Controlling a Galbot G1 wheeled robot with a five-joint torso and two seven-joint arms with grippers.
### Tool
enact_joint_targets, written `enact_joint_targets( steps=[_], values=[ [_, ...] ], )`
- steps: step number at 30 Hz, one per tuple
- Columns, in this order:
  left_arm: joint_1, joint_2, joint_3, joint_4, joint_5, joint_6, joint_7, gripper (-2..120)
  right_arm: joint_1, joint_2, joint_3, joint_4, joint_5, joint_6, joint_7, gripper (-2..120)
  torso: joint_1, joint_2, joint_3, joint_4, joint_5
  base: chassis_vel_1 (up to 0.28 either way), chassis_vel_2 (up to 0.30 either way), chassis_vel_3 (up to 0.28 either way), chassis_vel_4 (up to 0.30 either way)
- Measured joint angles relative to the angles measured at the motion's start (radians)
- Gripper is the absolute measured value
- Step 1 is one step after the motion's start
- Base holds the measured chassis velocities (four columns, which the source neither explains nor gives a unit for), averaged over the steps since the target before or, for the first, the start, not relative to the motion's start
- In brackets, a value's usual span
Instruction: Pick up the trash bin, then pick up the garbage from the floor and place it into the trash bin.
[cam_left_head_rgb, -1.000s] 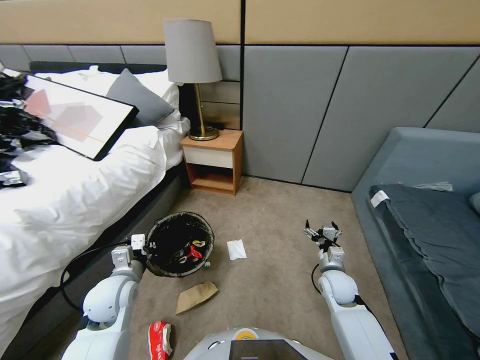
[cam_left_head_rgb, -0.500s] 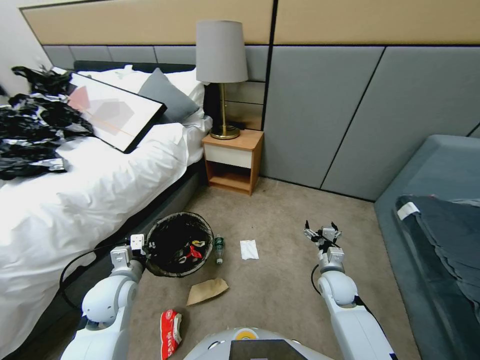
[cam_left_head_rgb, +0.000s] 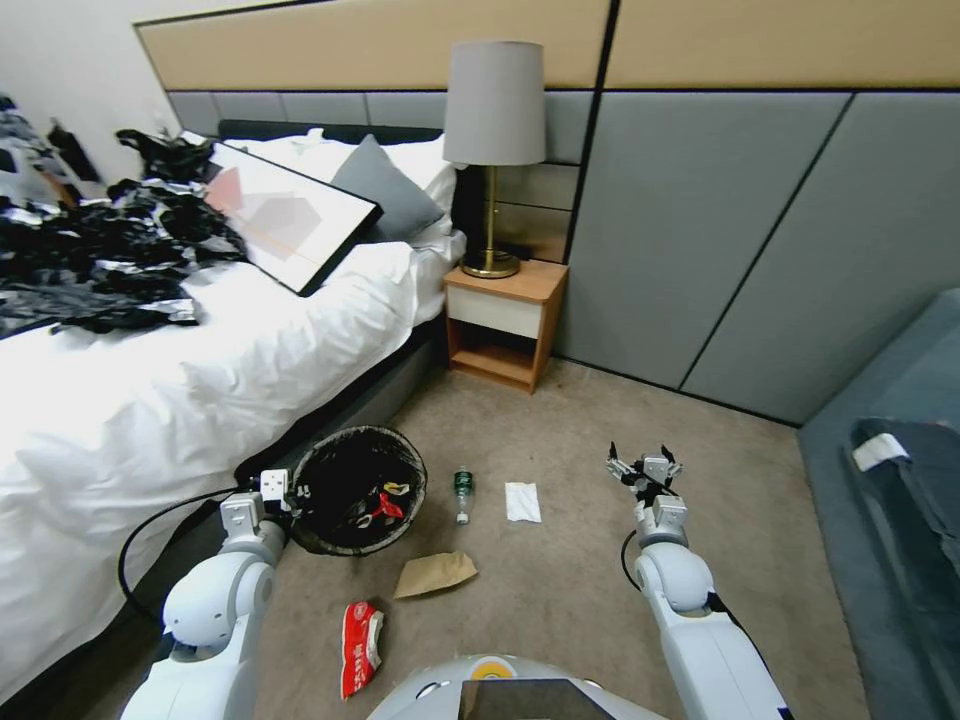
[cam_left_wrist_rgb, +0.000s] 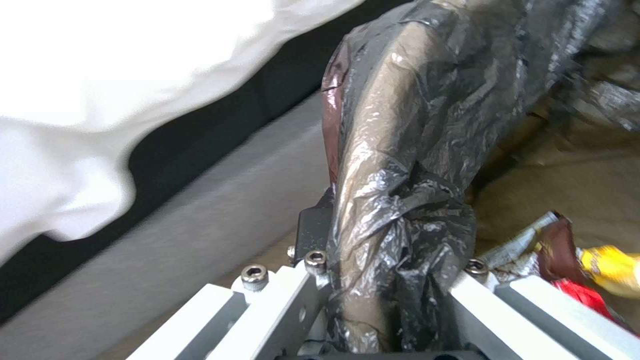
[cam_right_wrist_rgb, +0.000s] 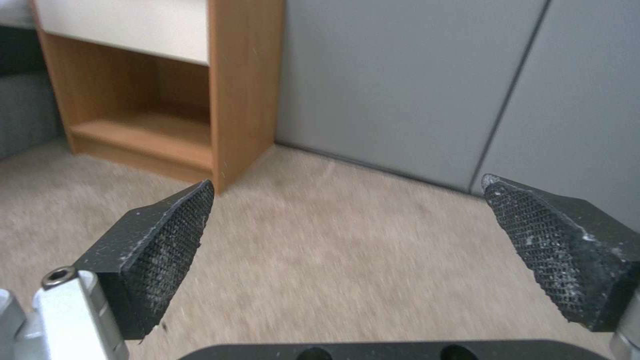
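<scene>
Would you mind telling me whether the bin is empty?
Not empty: red and yellow wrappers lie inside the bin, held by the left gripper.

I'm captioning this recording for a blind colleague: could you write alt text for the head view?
The left claw holds the trash bin by its black-lined rim beside a white bed, while the right claw hangs open over the carpet. Loose on the floor lie a bottle, white paper scrap, brown paper bag and red-and-white wrapper.

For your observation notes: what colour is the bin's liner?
Black, glossy plastic bag liner; clearest in the left wrist view.
</scene>
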Motion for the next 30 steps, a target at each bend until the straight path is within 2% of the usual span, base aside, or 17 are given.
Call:
enact_joint_targets(
  steps=[4, 6, 7, 10, 11, 13, 14, 15, 17, 18, 21, 22, 26, 30],
  values=[
    [0.002, 0.003, 0.005, 0.003, 0.011, 0.001, 0.0, 0, -0.006, -0.009, -0.013, 0.026, 0.01, -0.005, 0.007, 100, 0.0, 0.0, 0.0, -0.0009, -0.0002, 0.0, 0.0, 0.0, 0.0],
    [0.002, 0.005, 0.009, 0.004, 0.015, 0.004, 0.0, 0, 0.018, -0.028, -0.044, 0.03, 0.06, -0.081, 0.053, 100, 0.0, 0.0, 0.0, -0.0009, -0.0002, 0.0, 0.0, 0.0, 0.0],
    [0.002, 0.005, 0.009, 0.004, 0.015, 0.004, 0.0, 0, 0.018, -0.028, -0.044, 0.03, 0.06, -0.081, 0.053, 100, 0.0, 0.0, 0.0, -0.0009, -0.0002, 0.0, 0.0, 0.0, 0.0],
    [0.002, 0.005, 0.01, 0.003, 0.022, 0.01, -0.001, 0, 0.132, -0.087, -0.12, 0.028, 0.229, -0.265, 0.152, 100, 0.0, 0.0, 0.0, -0.0002, 0.0, 0.0, 0.0, 0.0, 0.0],
    [0.002, 0.005, 0.01, 0.003, 0.022, 0.01, -0.001, 0, 0.132, -0.087, -0.12, 0.028, 0.229, -0.265, 0.152, 100, 0.0, 0.0, 0.0, -0.0002, 0.0, 0.0, 0.0, 0.0, 0.0],
    [0.005, 0.005, 0.008, 0.003, 0.024, 0.012, 0.0, 0, 0.194, -0.119, -0.153, 0.015, 0.294, -0.331, 0.172, 100, 0.0, 0.0, 0.0, -0.0002, -0.0003, 0.0, 0.0, 0.0, 0.0],
    [0.009, 0.005, 0.005, 0.002, 0.027, 0.014, 0.0, 0, 0.265, -0.153, -0.199, -0.005, 0.368, -0.405, 0.192, 100, 0.0, 0.0, 0.0, -0.0002, -0.0002, 0.0, 0.0, 0.0, 0.0],
    [0.009, 0.005, 0.005, 0.002, 0.027, 0.014, 0.0, 0, 0.265, -0.153, -0.199, -0.005, 0.368, -0.405, 0.192, 100, 0.0, 0.0, 0.0, -0.0002, -0.0002, 0.0, 0.0, 0.0, 0.0],
    [0.012, 0.005, 0.003, 0.002, 0.029, 0.014, 0.002, 0, 0.325, -0.179, -0.247, -0.028, 0.439, -0.465, 0.217, 100, 0.0, 0.0, 0.0, 0.0, -0.0003, 0.0, 0.0, 0.0, 0.0],
    [0.014, 0.003, 0.0, 0.001, 0.031, 0.015, 0.002, 0, 0.383, -0.201, -0.302, -0.06, 0.504, -0.533, 0.24, 100, 0.0, 0.0, 0.0, -0.0001, -0.0002, 0.0, 0.0, 0.0, 0.0],
    [0.015, 0.002, -0.002, -0.001, 0.031, 0.017, 0.003, 0, 0.421, -0.209, -0.339, -0.085, 0.546, -0.574, 0.25, 100, 0.0, 0.0, 0.0, -0.0003, -0.0001, 0.0, 0.0, 0.0, 0.0],
    [0.016, 0.0, -0.004, -0.005, 0.033, 0.019, 0.005, 0, 0.467, -0.211, -0.382, -0.12, 0.606, -0.621, 0.269, 100, 0.0, 0.0, 0.0, -0.0005, -0.0002, 0.0, 0.0, 0.0, 0.0],
    [0.017, -0.002, -0.005, -0.005, 0.034, 0.021, 0.007, 0, 0.54, -0.203, -0.443, -0.185, 0.699, -0.674, 0.276, 100, 0.0, 0.0, 0.0, -0.0005, 0.0001, 0.0, 0.0, 0.0, 0.0],
    [0.017, -0.008, -0.005, -0.003, 0.038, 0.021, 0.01, 0, 0.608, -0.189, -0.508, -0.257, 0.758, -0.684, 0.262, 100, 0.0, 0.0, 0.0, -0.0003, -0.0004, 0.0, 0.0, 0.0, 0.0]
  ],
)
